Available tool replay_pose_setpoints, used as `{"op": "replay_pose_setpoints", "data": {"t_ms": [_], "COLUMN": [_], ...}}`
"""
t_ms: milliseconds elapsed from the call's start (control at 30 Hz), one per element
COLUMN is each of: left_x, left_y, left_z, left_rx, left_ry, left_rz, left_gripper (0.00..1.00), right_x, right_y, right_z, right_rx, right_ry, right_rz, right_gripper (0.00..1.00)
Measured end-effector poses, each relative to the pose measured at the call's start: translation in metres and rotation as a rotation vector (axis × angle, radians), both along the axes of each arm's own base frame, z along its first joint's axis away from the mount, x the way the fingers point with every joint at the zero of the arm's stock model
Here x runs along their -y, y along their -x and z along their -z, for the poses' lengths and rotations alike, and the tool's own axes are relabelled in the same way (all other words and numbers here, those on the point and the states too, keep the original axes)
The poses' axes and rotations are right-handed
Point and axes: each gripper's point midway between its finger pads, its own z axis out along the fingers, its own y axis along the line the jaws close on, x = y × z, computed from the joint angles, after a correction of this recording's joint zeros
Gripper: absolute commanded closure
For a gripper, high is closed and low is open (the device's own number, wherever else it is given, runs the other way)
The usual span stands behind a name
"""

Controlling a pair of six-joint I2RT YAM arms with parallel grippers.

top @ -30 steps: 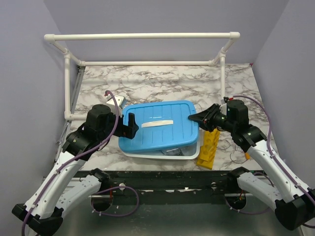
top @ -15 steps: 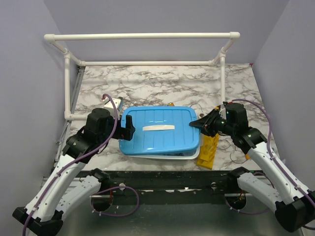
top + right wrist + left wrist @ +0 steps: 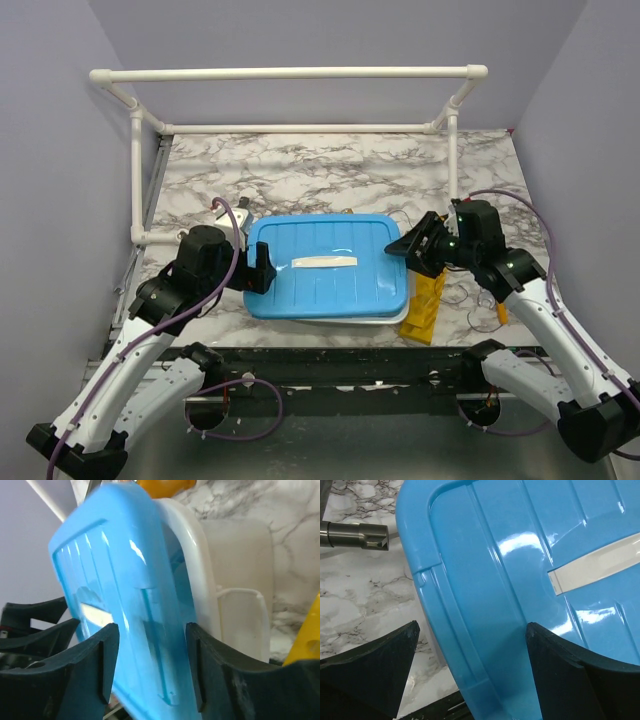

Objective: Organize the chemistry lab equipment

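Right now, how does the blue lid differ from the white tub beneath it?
The blue lid is solid bright blue; the white tub is milky white. The lid is a shallow ribbed panel with a pale strip across its top; the tub is a deeper, smooth-walled box. The lid lies on top in full view; the tub shows only its rim and right wall. Both have rounded rectangular outlines.

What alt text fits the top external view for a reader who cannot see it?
A blue lid lies on a white tub on a marble table, the left gripper and right gripper open at its two ends. A yellow test-tube rack lies just right of the tub.
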Motion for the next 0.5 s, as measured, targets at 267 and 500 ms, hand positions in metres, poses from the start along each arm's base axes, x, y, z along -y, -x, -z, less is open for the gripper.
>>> {"op": "replay_pose_setpoints", "data": {"t_ms": [267, 500], "left_x": [0.005, 0.007], "left_y": [0.004, 0.005], "left_z": [0.001, 0.001], "left_rx": [-0.014, -0.018], "left_ry": [0.018, 0.024], "left_rz": [0.027, 0.037], "left_gripper": [0.16, 0.16], "right_x": [0.012, 0.025], "right_y": [0.005, 0.015], "right_z": [-0.008, 0.012], "right_rx": [0.062, 0.005], "right_ry": [0.085, 0.176], "right_rz": [-0.016, -0.032], "right_gripper": [0.17, 0.17]}}
